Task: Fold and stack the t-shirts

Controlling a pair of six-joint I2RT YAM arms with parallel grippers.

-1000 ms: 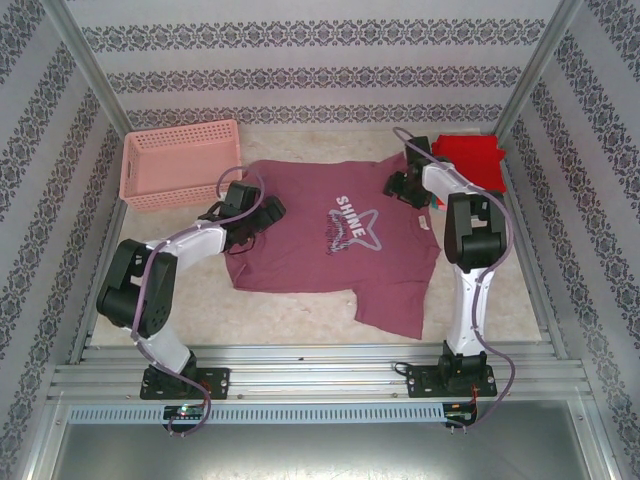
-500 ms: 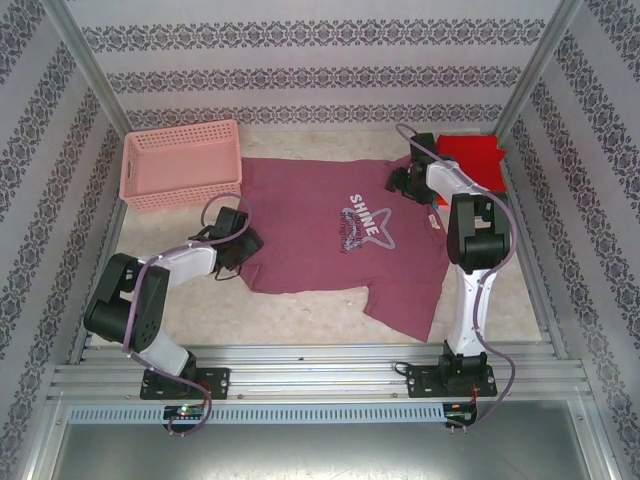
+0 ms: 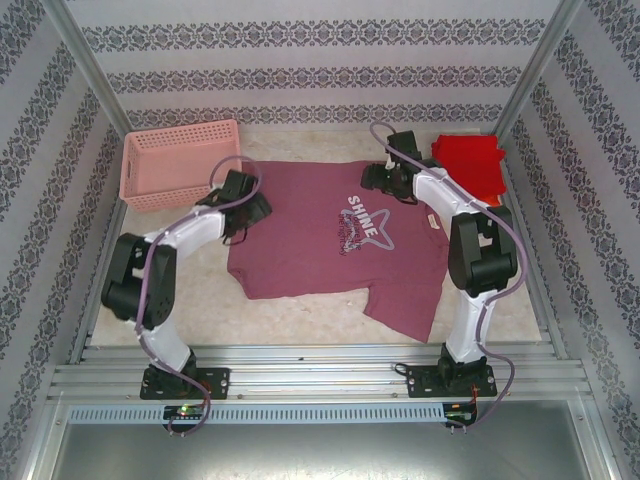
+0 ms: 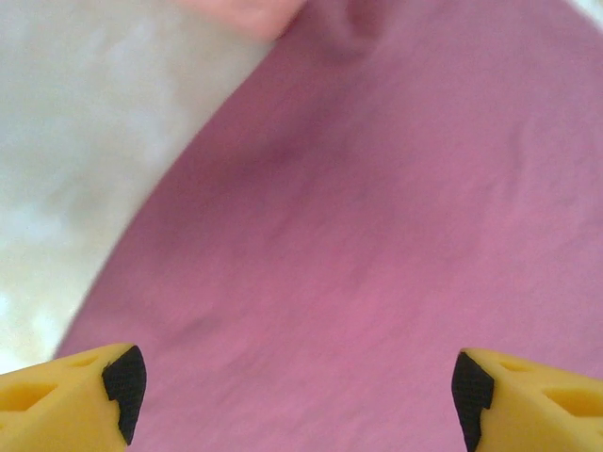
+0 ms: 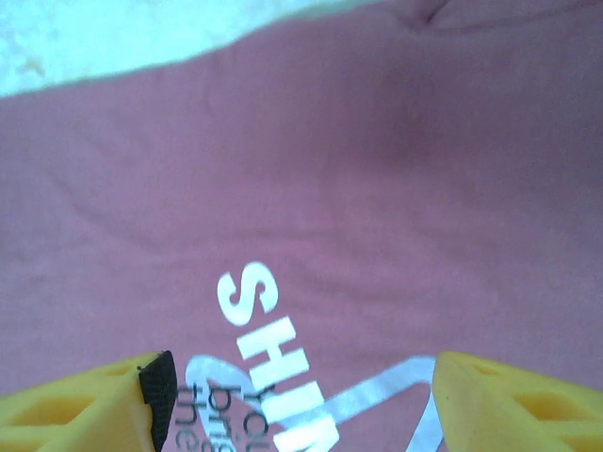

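Your worktop (image 3: 300,315) carries the maroon t-shirt (image 3: 310,245), spread print-up at centre frame. The pink basket (image 3: 170,196) sits upper left, the folded red shirt (image 3: 470,160) upper right. Your left end effector (image 4: 297,381) and right end effector (image 5: 301,395) both gape wide over maroon cloth, gripping nothing.

I have both arms reached forward and angled inward, left gripper (image 4: 292,386) and right gripper (image 5: 297,395) spread wide, gripping nothing.
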